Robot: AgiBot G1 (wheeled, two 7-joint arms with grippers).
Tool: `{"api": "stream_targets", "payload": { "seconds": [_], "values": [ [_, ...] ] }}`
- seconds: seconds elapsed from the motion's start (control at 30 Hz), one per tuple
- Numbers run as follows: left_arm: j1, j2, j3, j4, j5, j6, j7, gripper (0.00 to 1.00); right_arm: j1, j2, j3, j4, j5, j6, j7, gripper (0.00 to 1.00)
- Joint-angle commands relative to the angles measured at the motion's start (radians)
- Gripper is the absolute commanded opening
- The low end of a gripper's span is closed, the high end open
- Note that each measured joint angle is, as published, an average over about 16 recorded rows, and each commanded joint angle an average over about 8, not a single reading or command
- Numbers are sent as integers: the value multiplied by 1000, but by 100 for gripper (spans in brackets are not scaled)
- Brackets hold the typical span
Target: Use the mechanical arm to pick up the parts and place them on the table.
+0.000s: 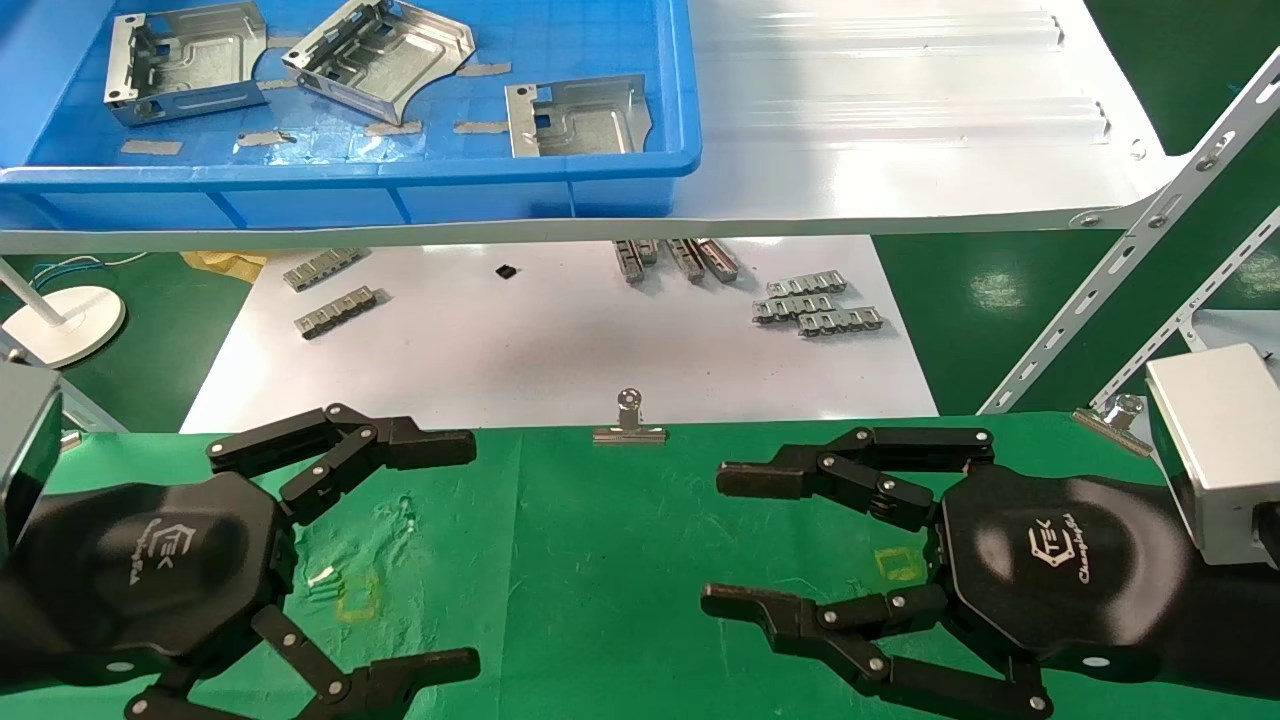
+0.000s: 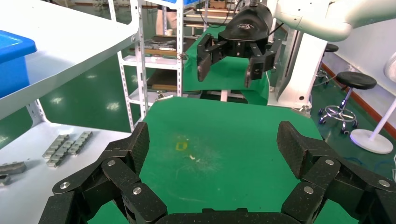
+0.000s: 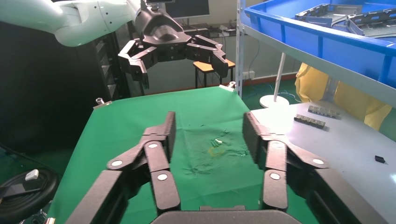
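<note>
Three parts (image 1: 380,58) lie in the blue bin (image 1: 640,170) on the white shelf (image 1: 900,120), beyond the far edge of the green bench (image 1: 600,560); none has been lifted yet. The left gripper (image 1: 470,555) hovers over the bench near its left edge, fingers spread and empty; the right gripper (image 1: 712,538) hovers toward the right edge, likewise spread and empty. The likely trouble is the reach: the bin's front wall stands between either gripper and the brackets, so a low approach would strike the rim or shove the bin. The middle part looks tilted, possibly propped on its neighbour, and might slip or rock when pinched. Thin folded edges could slide off the black fingers (image 1: 400,440).
</note>
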Motion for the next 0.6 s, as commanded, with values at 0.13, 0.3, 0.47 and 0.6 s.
{"api": "stream_targets", "payload": {
  "seconds": [0.13,0.3,0.47,0.6],
  "values": [
    [0,0,0,0,0,0,0,100,0,0,0,0,0,0,0,0],
    [-25,-2,4,-4,19,-4,-7,100,0,0,0,0,0,0,0,0],
    [-135,8,21,10,80,-9,-31,100,0,0,0,0,0,0,0,0],
    [-297,52,52,91,174,-13,-48,100,0,0,0,0,0,0,0,0]
  ]
}}
